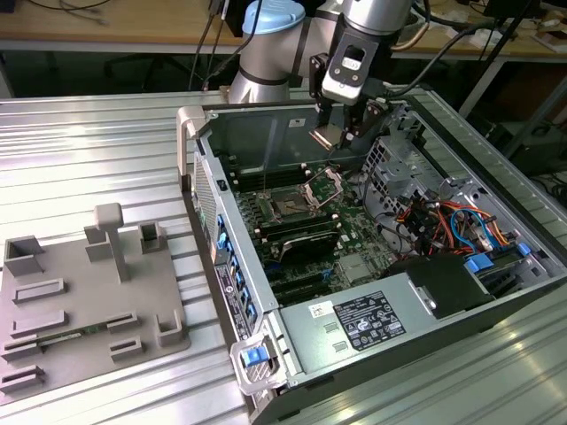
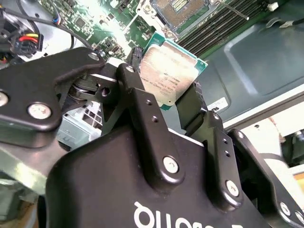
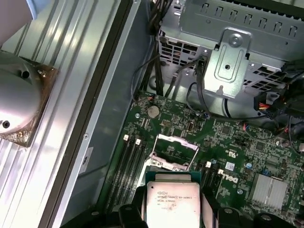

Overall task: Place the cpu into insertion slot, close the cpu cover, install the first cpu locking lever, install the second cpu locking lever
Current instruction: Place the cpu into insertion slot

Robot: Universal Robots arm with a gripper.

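The gripper (image 2: 166, 92) is closed on the cpu (image 2: 167, 73), its black fingers (image 2: 142, 109) covering two opposite edges, held above the open computer case (image 1: 266, 133). Below, the insertion slot (image 1: 290, 207) lies bare with the cpu cover (image 1: 326, 183) raised. In the first wrist view the chip hides part of the socket.

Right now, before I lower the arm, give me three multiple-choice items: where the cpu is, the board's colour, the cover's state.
1. Where is the cpu? A seated in the insertion slot; B held in the gripper above the motherboard; C lying loose on the motherboard.
2. What colour is the motherboard? A green; B red; C white.
3. How is the cpu cover? A shut flat; B raised open; C taken off.
Answers: 1 B, the gripper is shut on it in both wrist views. 2 A, green shows around the insertion slot. 3 B, its frame stands up off the insertion slot.
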